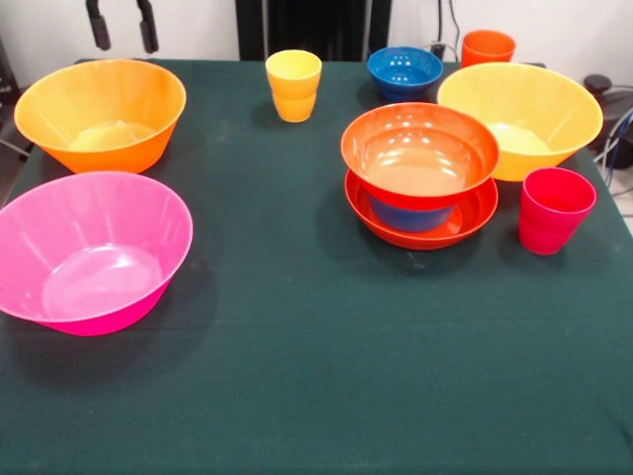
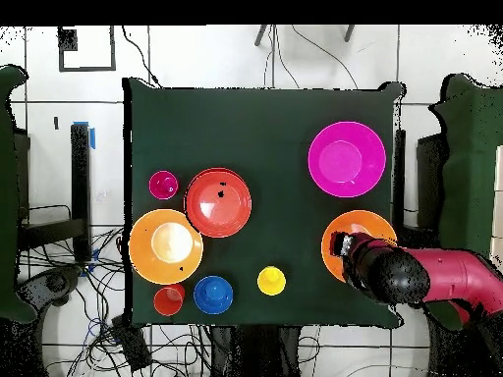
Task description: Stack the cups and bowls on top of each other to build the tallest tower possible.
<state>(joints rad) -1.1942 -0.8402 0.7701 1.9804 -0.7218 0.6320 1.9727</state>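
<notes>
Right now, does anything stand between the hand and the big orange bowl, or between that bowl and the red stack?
Nothing visible. The open hand hangs over the orange bowl; bare cloth lies between bowl and red stack, the yellow cup off that line.

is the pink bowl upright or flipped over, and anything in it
Upright and empty: the pink bowl sits with its open mouth up, its bare inside bottom in view; the overhead view also shows only the bowl's own floor.

I can read no text, label, brand, number or sign in my two views; the bowls, cups and table cloth carry no writing.
</notes>
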